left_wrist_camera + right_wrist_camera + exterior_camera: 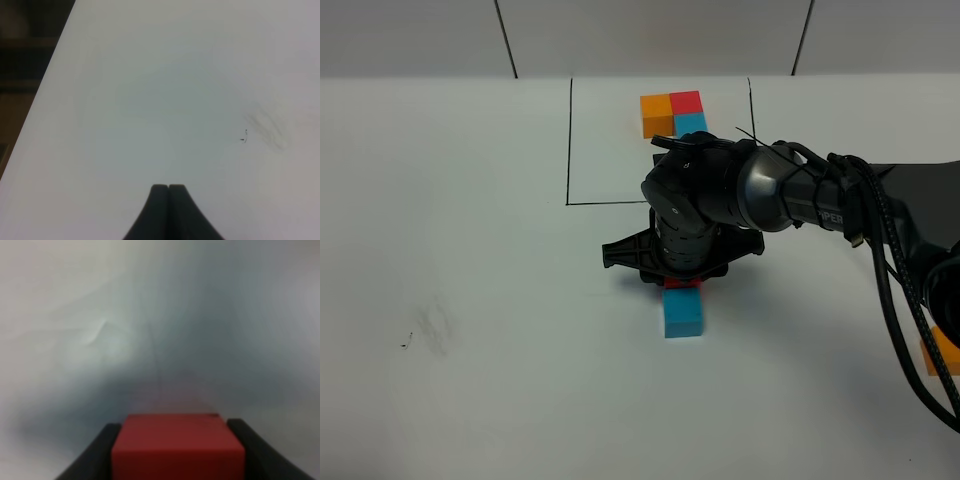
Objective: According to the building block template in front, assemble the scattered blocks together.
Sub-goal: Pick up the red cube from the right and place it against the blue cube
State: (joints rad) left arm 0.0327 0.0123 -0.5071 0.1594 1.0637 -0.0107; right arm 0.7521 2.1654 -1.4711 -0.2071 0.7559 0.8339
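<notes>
While right end effector (174, 434) clasps red cube (177, 449), blue cube (683, 312) just beside (arm (770, 190) overhead)

Three loose cubes in all: one blue cube (683, 312) centre, one red cube (177, 447), one orange cube (945, 352) far right. One three-cube template (672, 113), upper centre.

White table (470, 400), pale panelled wall (650, 35) behind

high: looks down, whole table (470, 420) | right wrist: close, low | high+left share smudge (267, 127)
</notes>
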